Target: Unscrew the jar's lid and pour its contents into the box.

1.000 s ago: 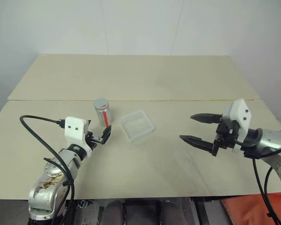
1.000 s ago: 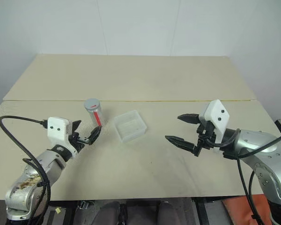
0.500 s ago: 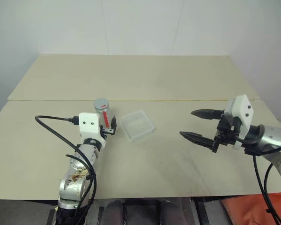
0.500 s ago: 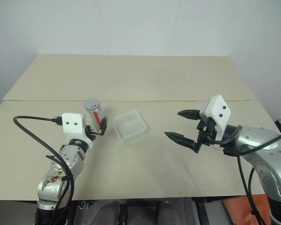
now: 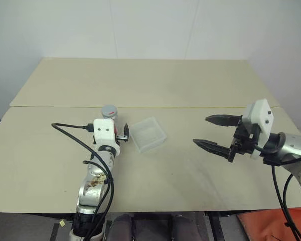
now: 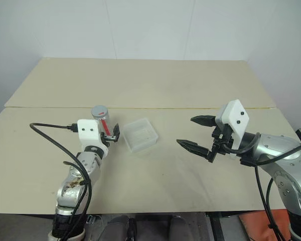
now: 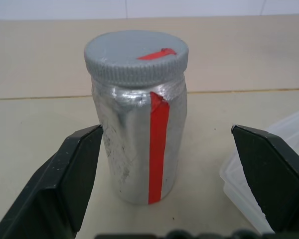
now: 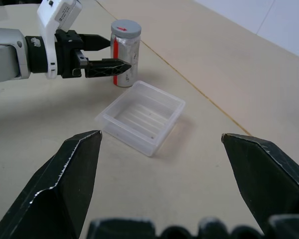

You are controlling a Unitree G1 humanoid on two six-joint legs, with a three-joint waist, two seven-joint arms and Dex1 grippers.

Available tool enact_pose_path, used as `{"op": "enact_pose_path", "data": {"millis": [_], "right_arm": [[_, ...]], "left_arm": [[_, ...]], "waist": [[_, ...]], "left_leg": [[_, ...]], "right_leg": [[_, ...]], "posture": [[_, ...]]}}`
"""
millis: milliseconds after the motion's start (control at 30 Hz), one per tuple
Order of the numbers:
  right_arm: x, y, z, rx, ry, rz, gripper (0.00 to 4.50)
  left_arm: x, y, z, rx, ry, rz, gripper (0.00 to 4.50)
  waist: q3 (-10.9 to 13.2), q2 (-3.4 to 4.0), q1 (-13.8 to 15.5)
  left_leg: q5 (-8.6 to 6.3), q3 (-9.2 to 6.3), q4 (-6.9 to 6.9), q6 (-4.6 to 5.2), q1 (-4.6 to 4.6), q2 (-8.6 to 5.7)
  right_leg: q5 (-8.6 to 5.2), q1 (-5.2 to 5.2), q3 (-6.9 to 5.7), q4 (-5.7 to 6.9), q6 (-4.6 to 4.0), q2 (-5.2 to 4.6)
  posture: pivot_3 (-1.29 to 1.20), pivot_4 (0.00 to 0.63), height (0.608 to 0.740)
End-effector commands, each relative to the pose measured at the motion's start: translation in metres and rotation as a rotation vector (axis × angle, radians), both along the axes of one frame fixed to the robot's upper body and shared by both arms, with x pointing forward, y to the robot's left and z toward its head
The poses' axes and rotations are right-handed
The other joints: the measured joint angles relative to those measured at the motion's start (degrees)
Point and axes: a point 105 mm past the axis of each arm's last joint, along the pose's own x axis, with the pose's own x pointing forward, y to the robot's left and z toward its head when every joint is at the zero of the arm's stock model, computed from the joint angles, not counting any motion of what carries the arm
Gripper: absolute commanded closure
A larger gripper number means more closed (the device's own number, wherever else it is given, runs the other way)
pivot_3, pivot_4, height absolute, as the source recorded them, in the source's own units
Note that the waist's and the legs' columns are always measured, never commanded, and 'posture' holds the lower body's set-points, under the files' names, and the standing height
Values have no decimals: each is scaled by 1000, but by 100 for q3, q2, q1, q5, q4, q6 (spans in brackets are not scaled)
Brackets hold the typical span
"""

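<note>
Two black fingers of the left gripper [image 7: 164, 184] stand spread wide on either side of the small silvery metal jar [image 7: 139, 149], holding nothing. That jar, with a red stripe down its side, stands upright on the beige surface [image 5: 165, 80], its round grey ribbed lid [image 7: 135, 54] screwed on, so its contents are hidden. It looks light, stiff and probably slick; gripping the body below the lid seems safest. Just beside it sits the shallow clear plastic box [image 5: 147, 134], empty. The right gripper [image 5: 216, 133] hovers well apart from both, fingers wide and empty.
</note>
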Motion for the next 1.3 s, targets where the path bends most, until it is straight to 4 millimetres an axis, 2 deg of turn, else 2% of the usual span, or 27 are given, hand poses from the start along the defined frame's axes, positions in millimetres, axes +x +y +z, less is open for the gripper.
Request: {"op": "enact_pose_path", "data": {"millis": [33,533,700,967,1300], "right_arm": [[-6,2,14,6,-70,17,9],[-9,0,14,5,-79,13,9],[-10,0,14,3,-80,13,9],[-11,0,14,5,-80,9,9],[-13,2,12,11,-70,17,9]], "left_arm": [[4,-1,11,1,-56,16,3],[25,-5,3,-24,-52,55,3],[28,-9,2,-27,-59,53,3],[28,1,3,-25,-73,121,3],[36,-2,7,-33,-89,104,3]], "waist": [[0,0,0],[0,-1,4],[-1,-1,6],[0,-1,6],[-1,-2,9]], "left_leg": [[0,0,0,0,-1,0],[0,-5,1,0,-4,-2],[0,-6,1,0,-6,-2],[0,-8,1,0,-7,-2],[0,-9,2,0,-10,-3]], "right_leg": [[0,0,0,0,0,0],[1,0,-3,-3,1,-1],[1,-1,-4,-3,1,-1],[1,-1,-5,-2,2,-1],[1,-2,-7,-3,2,-1]], "posture": [[0,150,740],[0,150,740],[0,150,740],[0,150,740],[0,150,740]]}}
